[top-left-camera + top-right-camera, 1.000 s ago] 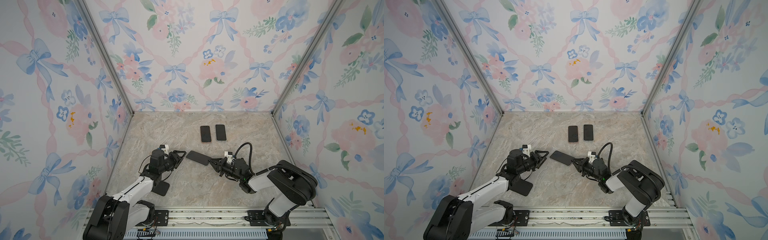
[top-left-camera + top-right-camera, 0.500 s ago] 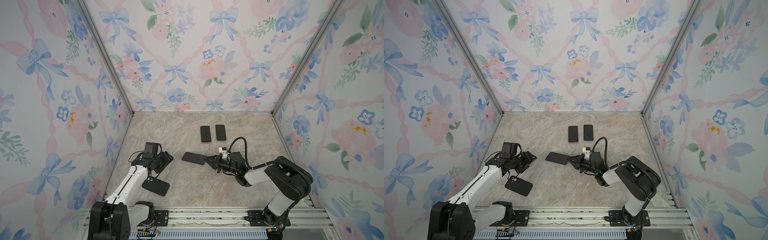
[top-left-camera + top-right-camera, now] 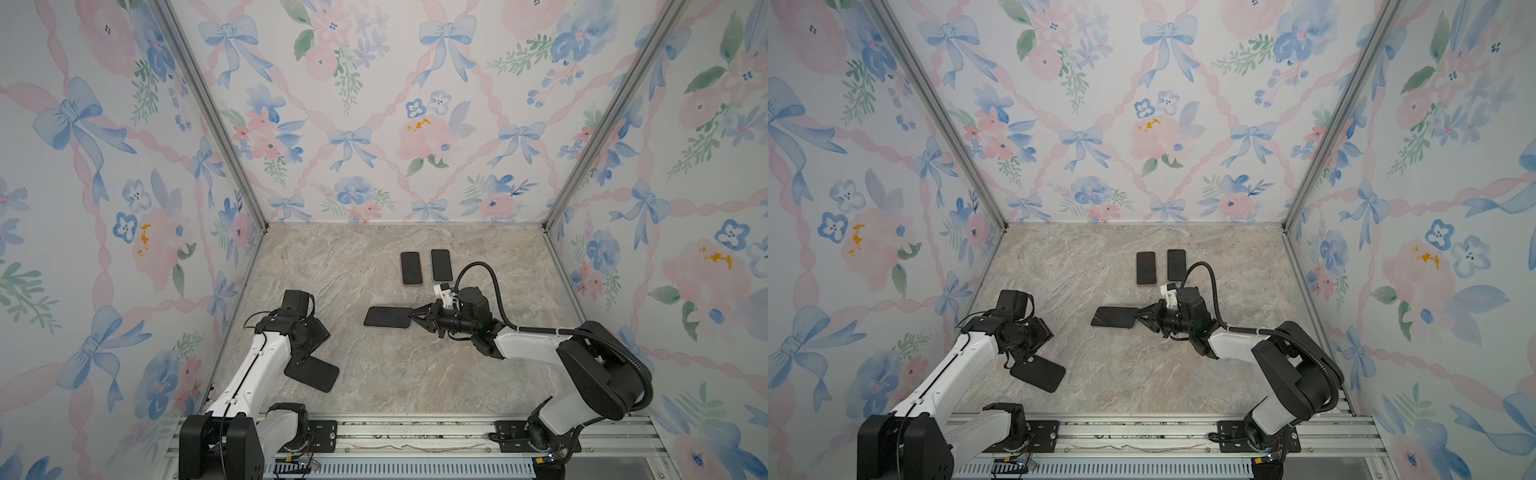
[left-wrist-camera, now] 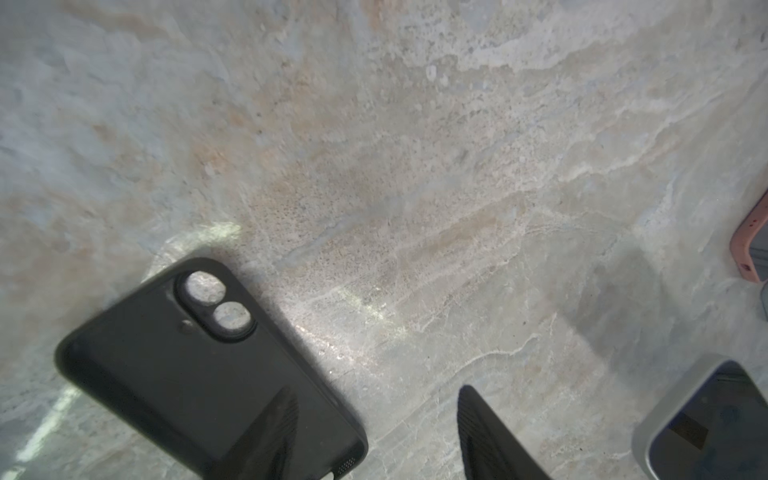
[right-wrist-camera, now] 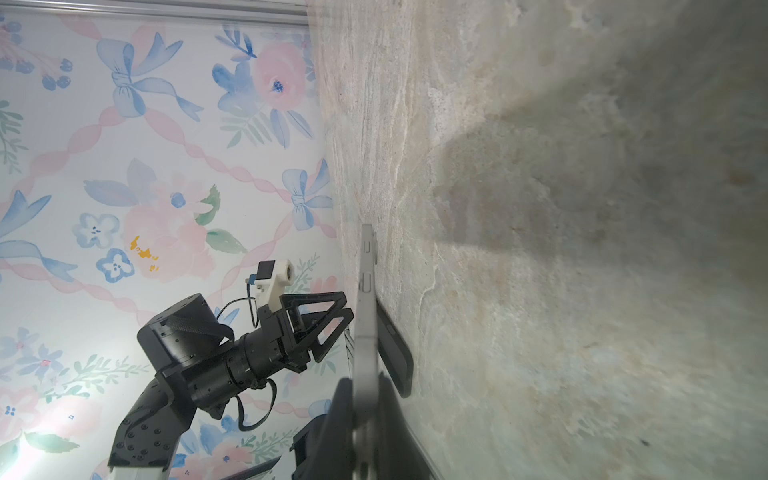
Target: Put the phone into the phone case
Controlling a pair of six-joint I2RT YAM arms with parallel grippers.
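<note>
The phone (image 3: 388, 317) (image 3: 1115, 318), dark-screened with a silver rim, hangs level well above the marble floor. My right gripper (image 3: 412, 318) (image 5: 365, 419) is shut on its near end; the right wrist view shows it edge-on. The black phone case (image 3: 312, 372) (image 3: 1038, 372) (image 4: 199, 374) lies flat at the front left, its camera cutout showing. My left gripper (image 3: 305, 353) (image 4: 374, 432) hovers open right above it. One of its fingers (image 4: 274, 432) is over the case's end and the other is over bare floor. A corner of the phone (image 4: 706, 424) also shows in the left wrist view.
Two more phones lie side by side at the back middle, one with a pink rim (image 3: 411, 268) and one dark (image 3: 441, 265). Flowered walls close in the left, back and right. A metal rail (image 3: 415, 432) runs along the front edge.
My left gripper has drawn back from beside the phone, leftward and down over the case. The right gripper has carried the phone a little to the left.
</note>
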